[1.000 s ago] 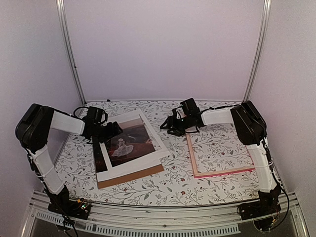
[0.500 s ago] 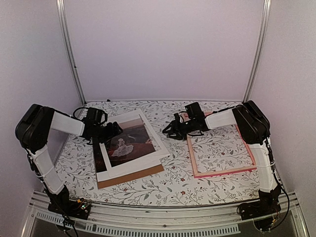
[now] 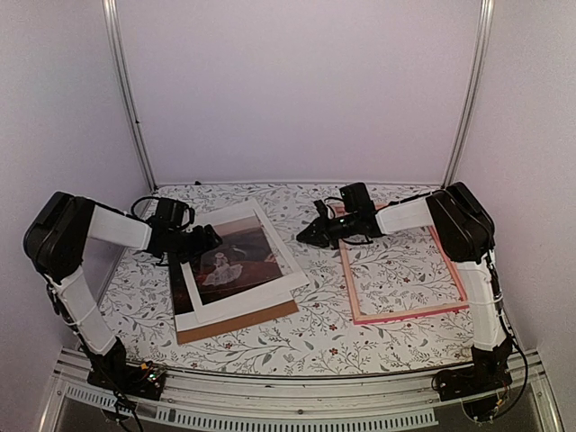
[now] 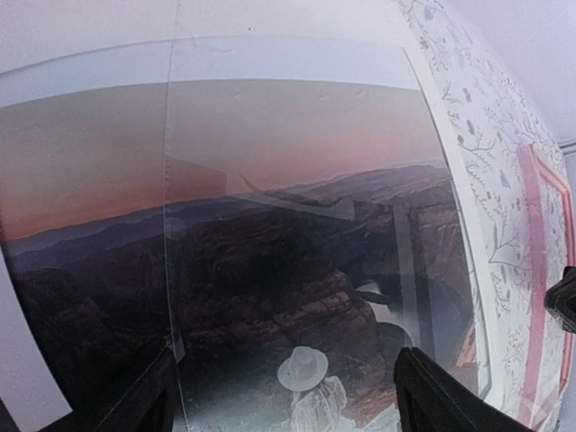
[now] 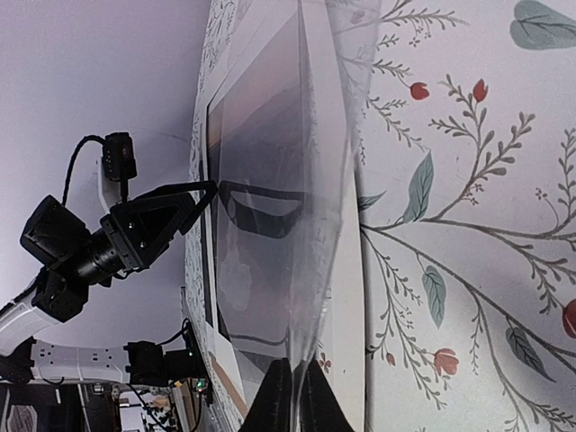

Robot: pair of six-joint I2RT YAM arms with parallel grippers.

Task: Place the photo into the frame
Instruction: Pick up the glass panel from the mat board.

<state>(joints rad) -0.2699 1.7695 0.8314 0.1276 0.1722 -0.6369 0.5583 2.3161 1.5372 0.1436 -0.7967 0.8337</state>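
The photo (image 3: 236, 256), a dark reddish print with a small white figure, lies left of centre on a white mat and a brown board. A clear sheet (image 5: 315, 225) covers the photo (image 5: 261, 171). My right gripper (image 3: 306, 237) is at the photo's right edge, and in the right wrist view the gripper (image 5: 295, 364) is shut on the sheet's raised edge. My left gripper (image 3: 209, 239) hovers open over the print's left side, and in the left wrist view its fingers straddle the figure on the photo (image 4: 297, 270). The pink frame (image 3: 409, 315) lies flat at the right, with the tablecloth showing through it.
The white card mat (image 3: 243, 301) and brown backing board (image 3: 238, 322) stick out below the print. A floral cloth (image 3: 297, 346) covers the table. White walls and metal posts enclose the back and sides. The pink rail (image 4: 540, 270) shows at the left wrist view's right edge.
My right gripper has risen a little at the photo's right edge and closed on the clear sheet. The left gripper has stayed open, almost still.
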